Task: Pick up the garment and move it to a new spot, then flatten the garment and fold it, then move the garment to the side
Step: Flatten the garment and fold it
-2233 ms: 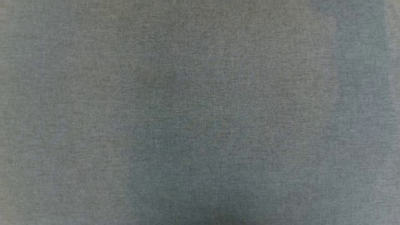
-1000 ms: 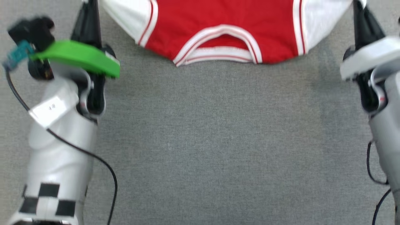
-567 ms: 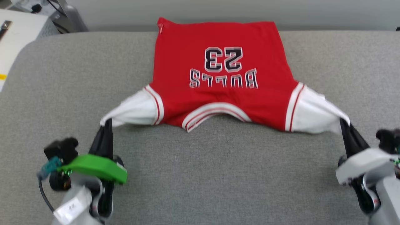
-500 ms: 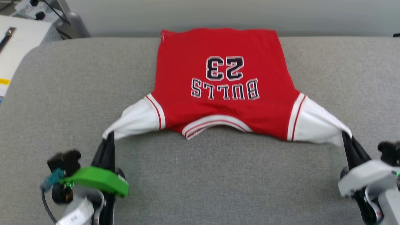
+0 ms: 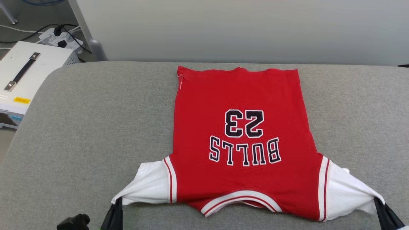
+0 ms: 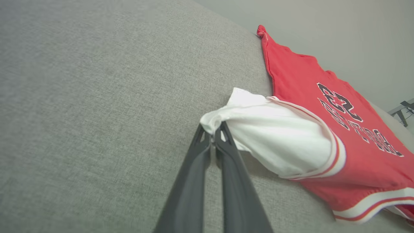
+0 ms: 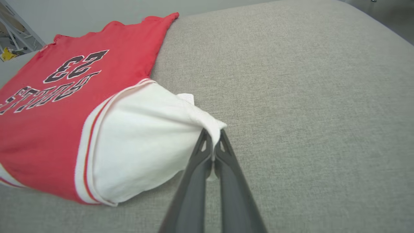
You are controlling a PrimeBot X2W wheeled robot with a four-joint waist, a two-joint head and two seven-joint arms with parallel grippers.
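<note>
The garment [image 5: 243,134] is a red jersey with white sleeves, spread on the grey padded table [image 5: 96,121] with its "BULLS 23" lettering up and its collar toward me. My left gripper [image 5: 117,202] is shut on the tip of the left white sleeve [image 6: 258,129]. My right gripper [image 5: 377,201] is shut on the tip of the right white sleeve [image 7: 145,136]. Both sleeves are drawn out sideways into taut cones. In each wrist view, the left gripper [image 6: 213,134] and the right gripper [image 7: 212,136] pinch white cloth between closed fingertips. The hem lies near the table's far edge.
A white box with a black handle [image 5: 25,73] stands off the table's far left corner, with cables and a power strip [image 5: 60,35] on the floor beside it. A pale wall [image 5: 243,28] runs behind the table. Bare grey surface lies on both sides of the jersey.
The head camera has tilted up, so the whole picture slid down and both arms dropped to the bottom edge. Both grippers stay shut on the sleeve tips.
</note>
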